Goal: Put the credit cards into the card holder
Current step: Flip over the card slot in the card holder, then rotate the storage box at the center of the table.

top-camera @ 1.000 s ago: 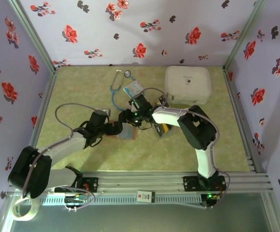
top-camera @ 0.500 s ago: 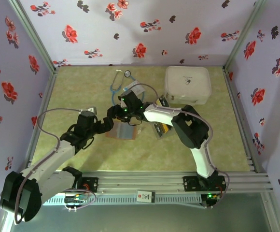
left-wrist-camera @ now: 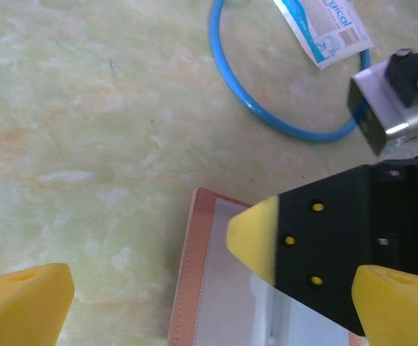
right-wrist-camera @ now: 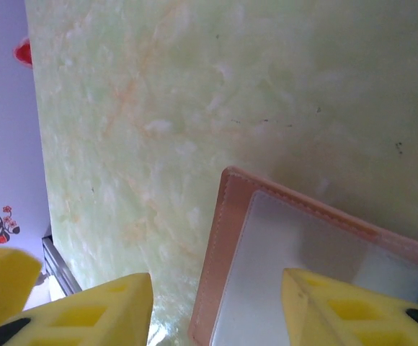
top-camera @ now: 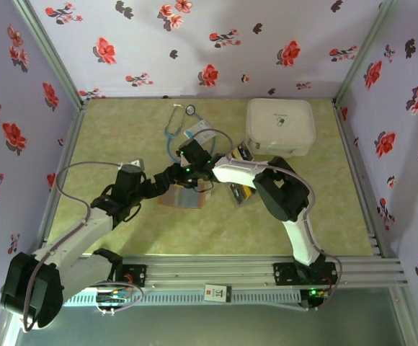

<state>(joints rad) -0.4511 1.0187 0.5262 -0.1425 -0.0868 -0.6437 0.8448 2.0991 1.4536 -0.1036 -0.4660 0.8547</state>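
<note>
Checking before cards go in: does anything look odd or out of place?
Nothing spilled or damaged. The card holder lies open and flat, slightly askew, with the left gripper and right gripper both crowded over it. The credit cards lie loosely beside it.

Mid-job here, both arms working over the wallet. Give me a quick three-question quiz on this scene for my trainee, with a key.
1. True or false: the card holder lies open with its clear pockets facing up.
2. Where does the white case sit? A) far right B) near left C) dead centre
3. Name the blue item that loops beyond the left claw and the right claw.
Key: 1 true; 2 A; 3 the stethoscope.
</note>
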